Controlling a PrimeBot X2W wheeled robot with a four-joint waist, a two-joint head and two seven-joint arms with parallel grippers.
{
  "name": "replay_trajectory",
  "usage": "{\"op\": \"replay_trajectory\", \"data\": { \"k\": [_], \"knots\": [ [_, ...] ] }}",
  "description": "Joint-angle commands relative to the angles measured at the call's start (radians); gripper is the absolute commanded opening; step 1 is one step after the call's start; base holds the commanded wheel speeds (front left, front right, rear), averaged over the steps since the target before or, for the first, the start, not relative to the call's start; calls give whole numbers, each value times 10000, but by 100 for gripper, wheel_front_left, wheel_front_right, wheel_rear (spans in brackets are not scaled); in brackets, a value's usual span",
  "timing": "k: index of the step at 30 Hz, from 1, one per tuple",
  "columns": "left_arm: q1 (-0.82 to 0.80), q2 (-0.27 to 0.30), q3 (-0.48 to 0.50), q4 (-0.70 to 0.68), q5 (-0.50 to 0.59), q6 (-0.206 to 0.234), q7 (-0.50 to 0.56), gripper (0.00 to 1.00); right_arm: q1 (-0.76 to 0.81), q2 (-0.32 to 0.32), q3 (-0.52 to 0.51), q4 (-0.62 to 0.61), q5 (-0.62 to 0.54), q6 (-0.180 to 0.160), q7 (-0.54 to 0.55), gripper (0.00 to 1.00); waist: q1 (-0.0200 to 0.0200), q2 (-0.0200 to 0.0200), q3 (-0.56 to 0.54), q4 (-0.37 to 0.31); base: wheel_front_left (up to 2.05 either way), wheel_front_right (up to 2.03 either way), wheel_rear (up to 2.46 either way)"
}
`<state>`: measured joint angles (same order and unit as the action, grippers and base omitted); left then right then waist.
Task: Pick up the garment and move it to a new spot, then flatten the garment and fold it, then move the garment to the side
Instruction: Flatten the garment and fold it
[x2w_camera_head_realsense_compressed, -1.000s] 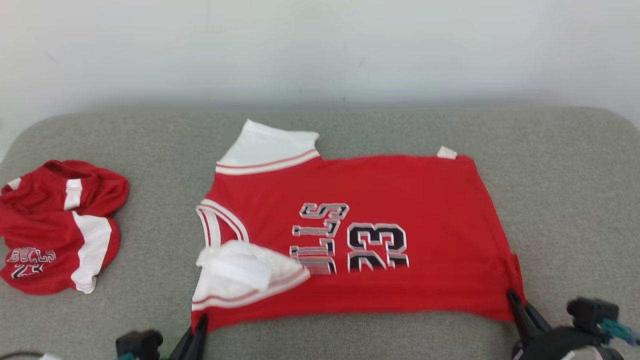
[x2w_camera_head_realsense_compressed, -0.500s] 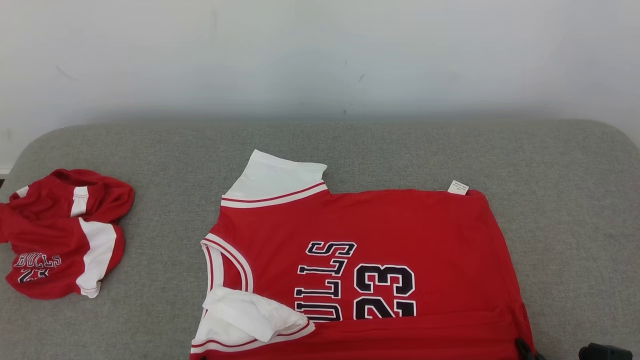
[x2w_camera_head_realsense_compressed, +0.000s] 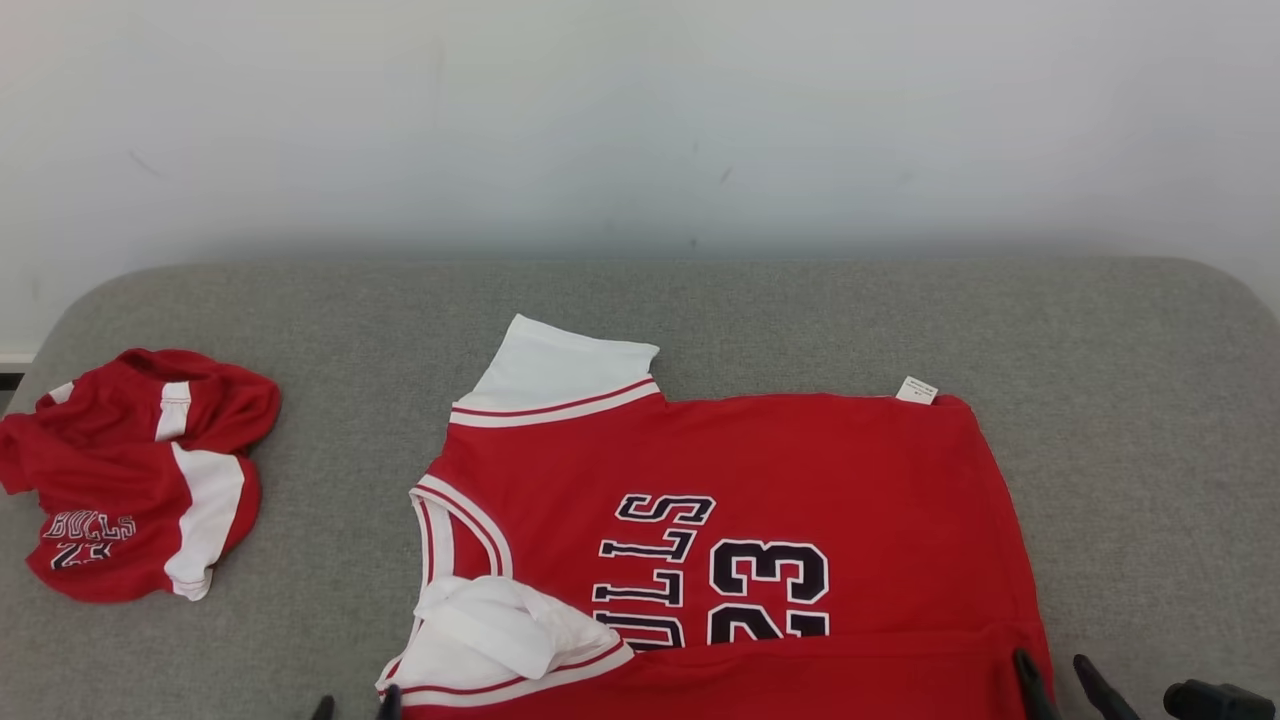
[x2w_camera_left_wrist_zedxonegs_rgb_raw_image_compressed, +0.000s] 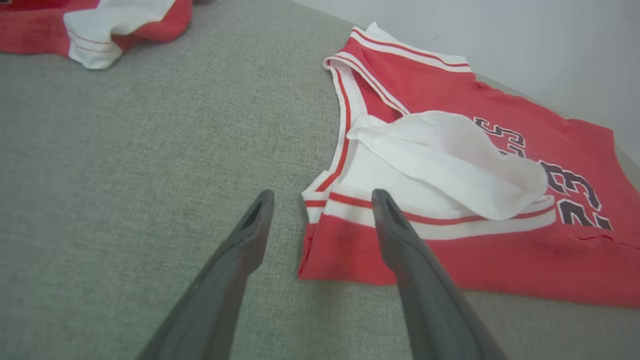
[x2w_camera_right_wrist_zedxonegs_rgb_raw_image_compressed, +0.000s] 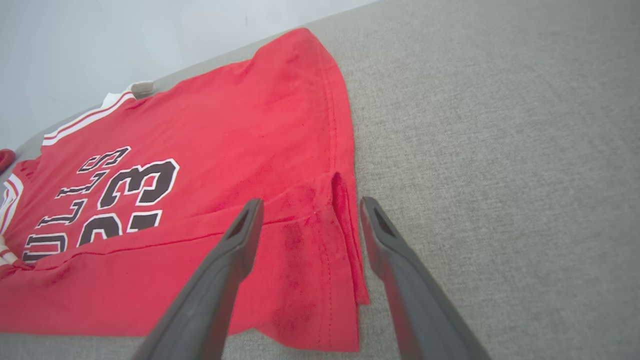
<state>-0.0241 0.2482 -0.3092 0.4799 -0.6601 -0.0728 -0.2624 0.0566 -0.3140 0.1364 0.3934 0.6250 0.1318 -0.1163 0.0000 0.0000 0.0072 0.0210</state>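
- My left gripper (x2w_camera_left_wrist_zedxonegs_rgb_raw_image_compressed: 322, 195) stands wide and holds nothing. The shoulder-end corner of the red jersey (x2w_camera_head_realsense_compressed: 740, 540) lies flat under the gap between its fingers.
- My right gripper (x2w_camera_right_wrist_zedxonegs_rgb_raw_image_compressed: 311, 201) is also wide and empty. The jersey's hem-end corner lies under and just ahead of its fingertips, with a small upright pleat there.
- The jersey is spread chest-up on the grey cushion (x2w_camera_head_realsense_compressed: 800, 310). It runs from one gripper across to the other and away from both, so I judge the move to a new spot to be done.
- Flattening looks only partly done.
  - Just beyond my left fingertips the white sleeve (x2w_camera_left_wrist_zedxonegs_rgb_raw_image_compressed: 450, 155) is flipped over onto the chest and puffed up.
  - A long ridge runs along the edge nearest both grippers.
  - The far sleeve and the far edge with its small tag (x2w_camera_head_realsense_compressed: 916, 389) look smooth.
- I see the near side of the body already folded over the chest, so the rest of the folding and the shift to the side are left to do.
- A second red garment (x2w_camera_head_realsense_compressed: 140, 470) sits crumpled well beyond my left gripper on its outer side, apart from the jersey.
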Motion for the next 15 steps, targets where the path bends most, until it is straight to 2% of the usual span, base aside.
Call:
{"op": "replay_trajectory", "data": {
  "k": [1,5,9,12,15],
  "knots": [
    [118,-32,100,-55,112,10,-22,100,78,22,-53,-51,-66,-25,-64,100,0,0,-9,7,0,0,0],
    [444,-202,1035,-1087,1048,88,-23,100,-24,201,-276,-354,-458,-25,-462,100,0,0,-29,23,0,0,0],
    [798,-697,2163,-2143,2026,42,-21,100,-99,416,-466,-479,-1060,-25,-984,100,0,0,-32,49,0,0,0],
    [1185,-1140,2981,-2934,3336,-120,-23,100,-97,862,-832,-513,-1688,-25,-1359,100,0,0,-40,50,0,0,0],
    [1370,-1270,3217,-3389,4376,-259,-23,100,-13,1260,-1145,-595,-1945,-25,-1487,100,0,0,-56,47,0,0,0]
  ]
}}
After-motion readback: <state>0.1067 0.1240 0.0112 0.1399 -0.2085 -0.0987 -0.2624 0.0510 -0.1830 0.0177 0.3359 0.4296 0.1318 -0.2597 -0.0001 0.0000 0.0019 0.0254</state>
